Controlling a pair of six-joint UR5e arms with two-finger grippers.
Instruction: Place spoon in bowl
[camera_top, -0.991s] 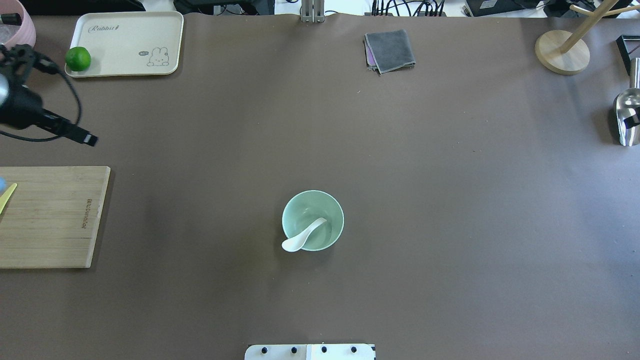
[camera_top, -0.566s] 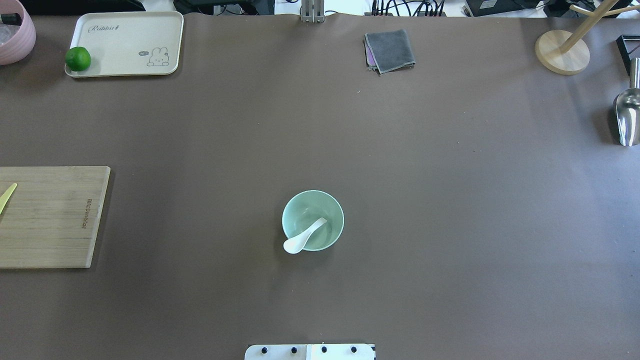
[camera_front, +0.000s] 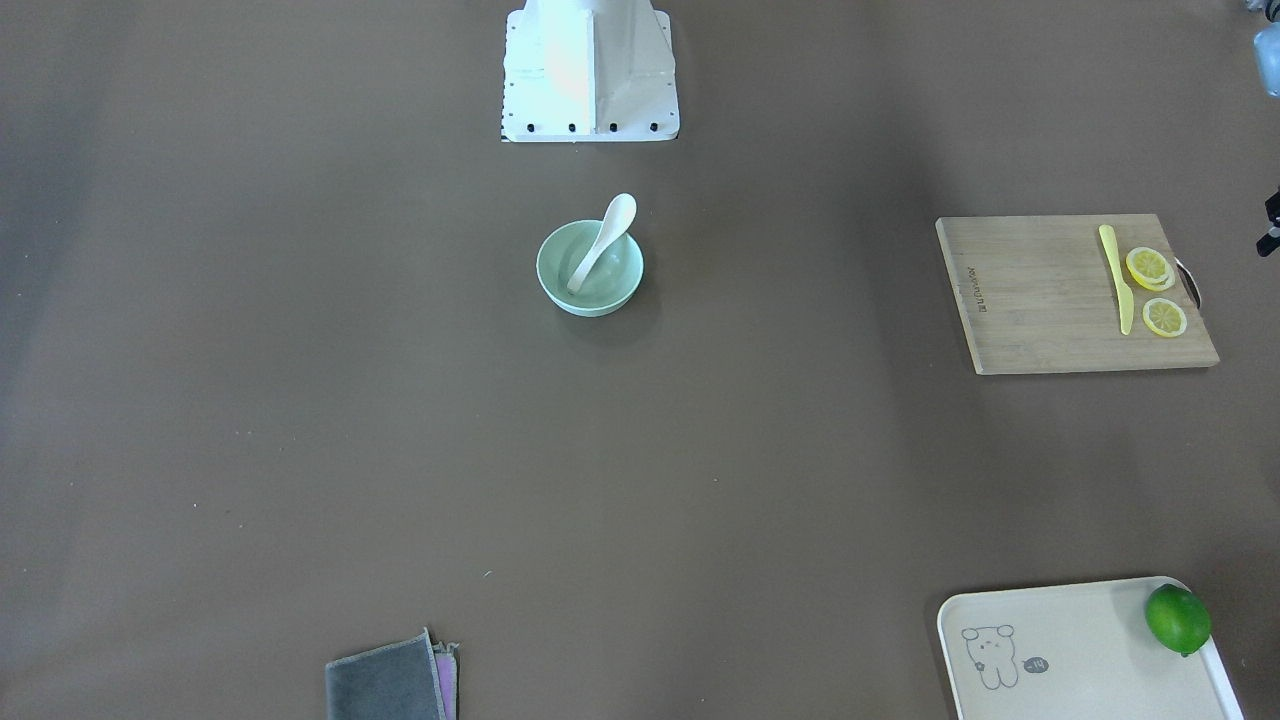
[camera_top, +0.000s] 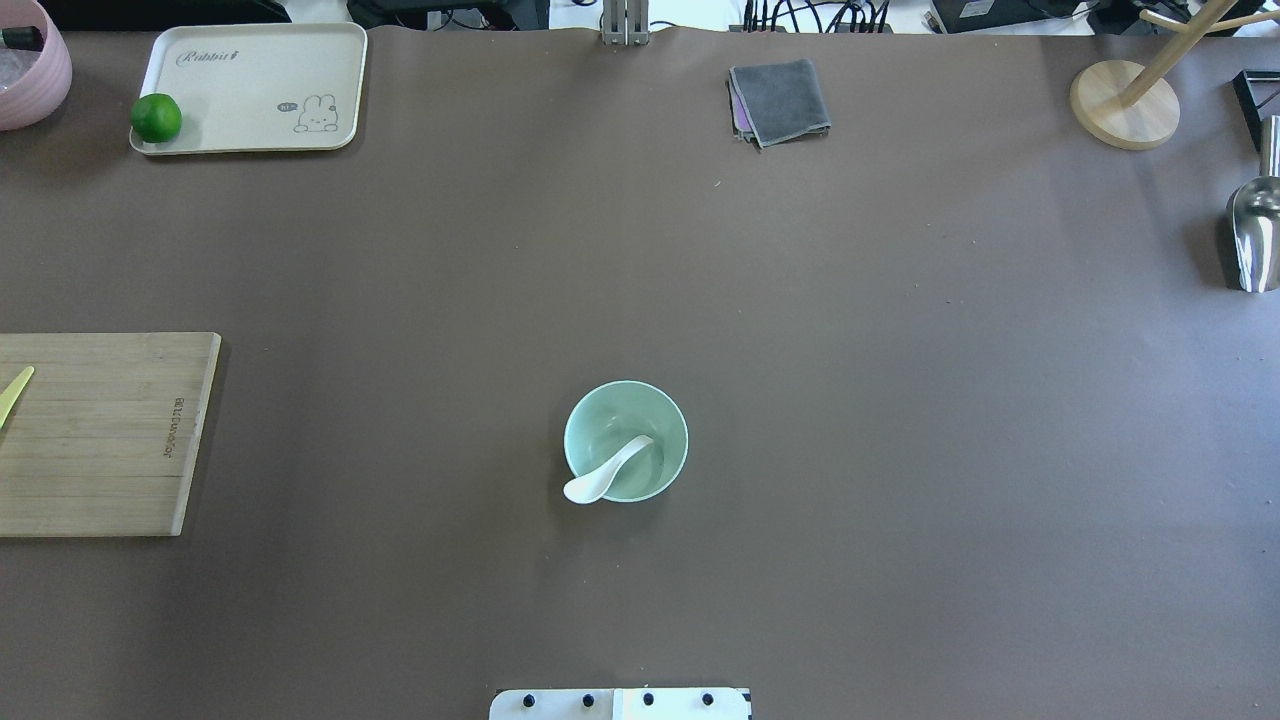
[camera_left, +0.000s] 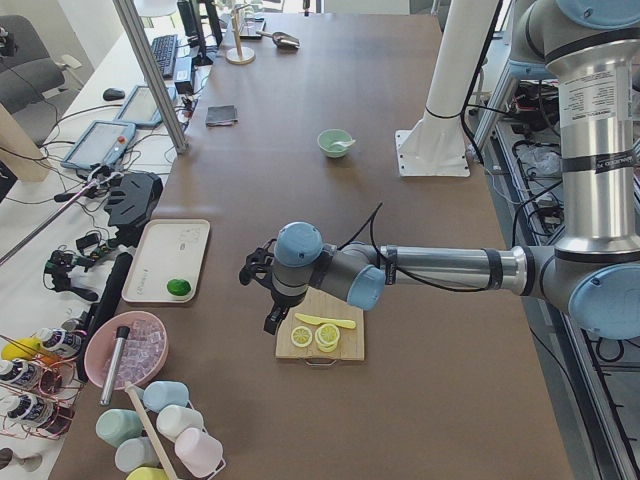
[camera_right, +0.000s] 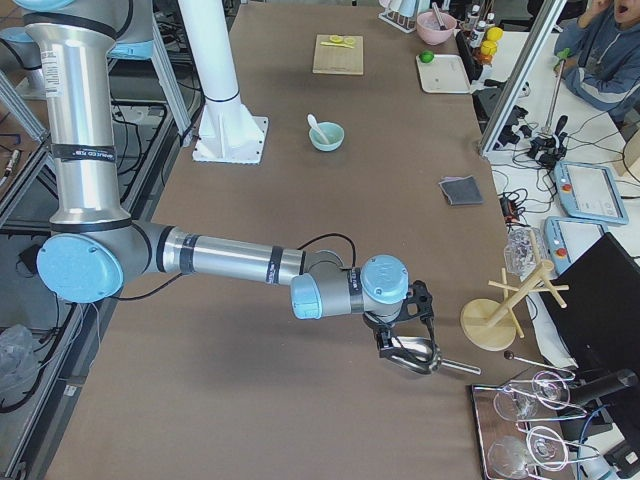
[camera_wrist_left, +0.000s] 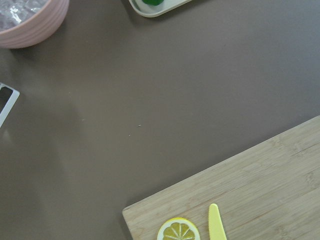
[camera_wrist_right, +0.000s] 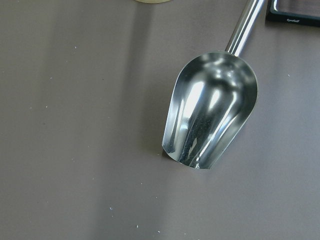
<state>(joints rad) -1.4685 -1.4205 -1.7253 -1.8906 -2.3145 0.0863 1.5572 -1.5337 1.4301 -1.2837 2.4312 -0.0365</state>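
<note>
The pale mint-green bowl (camera_top: 676, 415) stands at the table's middle, near the robot base; it also shows in the front view (camera_front: 590, 298). The white spoon (camera_top: 600, 480) lies in it, handle down inside and scoop resting over the rim on the robot's side (camera_front: 606, 238). My left gripper (camera_left: 270, 300) hovers far off by the cutting board. My right gripper (camera_right: 405, 340) hovers over a metal scoop at the other end. I cannot tell whether either is open or shut. Neither touches the spoon or the bowl.
A bamboo cutting board (camera_top: 110, 470) with a yellow knife (camera_front: 1115, 275) and lemon slices (camera_front: 1150, 268) lies at the left. A cream tray (camera_top: 270, 70) holds a lime (camera_top: 156, 117). A grey cloth (camera_top: 780, 100), a wooden stand (camera_top: 1123, 105) and the metal scoop (camera_wrist_right: 210, 115) lie at the far and right edges.
The left arm has drawn back out of the overhead view at the left edge. The dark gripper part over the metal scoop at the right edge is gone too. Bowl and spoon stay put.
</note>
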